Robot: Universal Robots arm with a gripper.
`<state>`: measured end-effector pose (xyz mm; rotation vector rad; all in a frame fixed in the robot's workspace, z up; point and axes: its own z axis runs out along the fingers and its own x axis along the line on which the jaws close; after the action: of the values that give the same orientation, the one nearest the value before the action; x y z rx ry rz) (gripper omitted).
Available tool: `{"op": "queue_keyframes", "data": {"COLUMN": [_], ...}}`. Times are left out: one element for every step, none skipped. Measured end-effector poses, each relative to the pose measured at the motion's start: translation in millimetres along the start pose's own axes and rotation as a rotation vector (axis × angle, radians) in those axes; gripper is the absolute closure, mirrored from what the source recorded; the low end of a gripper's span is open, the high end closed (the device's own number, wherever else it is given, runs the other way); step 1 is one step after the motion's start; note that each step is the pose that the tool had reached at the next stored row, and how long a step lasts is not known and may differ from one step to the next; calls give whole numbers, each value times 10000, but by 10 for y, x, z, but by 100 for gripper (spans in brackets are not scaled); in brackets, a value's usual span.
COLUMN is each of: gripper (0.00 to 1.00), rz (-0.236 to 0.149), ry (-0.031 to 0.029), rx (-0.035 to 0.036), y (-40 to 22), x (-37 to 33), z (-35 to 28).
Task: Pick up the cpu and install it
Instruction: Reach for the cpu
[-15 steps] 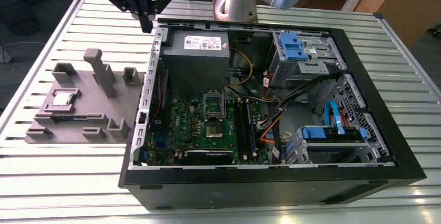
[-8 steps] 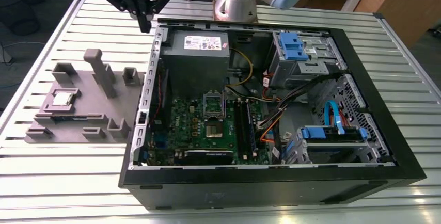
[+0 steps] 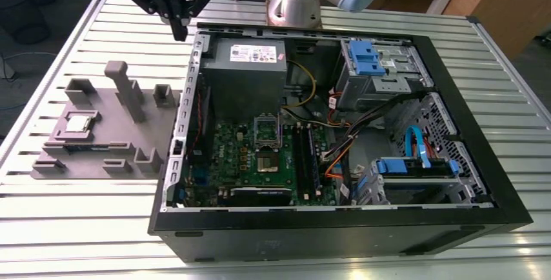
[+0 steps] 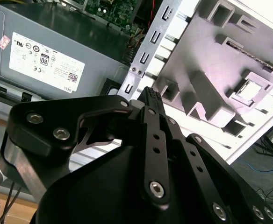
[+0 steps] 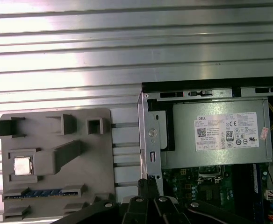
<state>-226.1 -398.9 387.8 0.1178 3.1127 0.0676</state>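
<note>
The cpu is a small silver square lying in a recess of the grey fixture plate at the exterior view's left, beside the open computer case. It also shows in both wrist views, cpu and cpu. My gripper hangs high over the case's back left corner, well apart from the cpu, shut with nothing in it. Its black fingertips meet in the second wrist view. The metal-framed socket sits on the green motherboard inside the case.
The black case lies open on a slatted metal table. Inside are a grey power supply, blue drive brackets and loose cables. Upright grey blocks rise from the fixture plate.
</note>
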Motion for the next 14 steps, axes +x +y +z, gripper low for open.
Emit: {"op": "queue_keyframes", "data": {"gripper": [90, 90, 90, 90, 90, 90, 90, 90, 90, 90, 90, 90, 90, 90], "rz": [1, 1, 1, 1, 1, 1, 1, 2, 3, 3, 2, 1, 2, 1], "ry": [0, 0, 0, 1, 0, 1, 1, 0, 0, 0, 0, 0, 0, 0], "rx": [0, 0, 0, 1, 0, 1, 0, 0, -1, 0, 0, 0, 0, 0], "y": [0, 0, 0, 0, 0, 0, -1, -1, -1, -1, -2, -2, -2, -3], "x": [1, 1, 1, 2, 4, 5, 5, 7, 10, 15, 19, 24, 28, 32], "z": [0, 0, 0, -1, 0, 0, 0, 0, 1, 0, 0, 0, 0, 0]}}
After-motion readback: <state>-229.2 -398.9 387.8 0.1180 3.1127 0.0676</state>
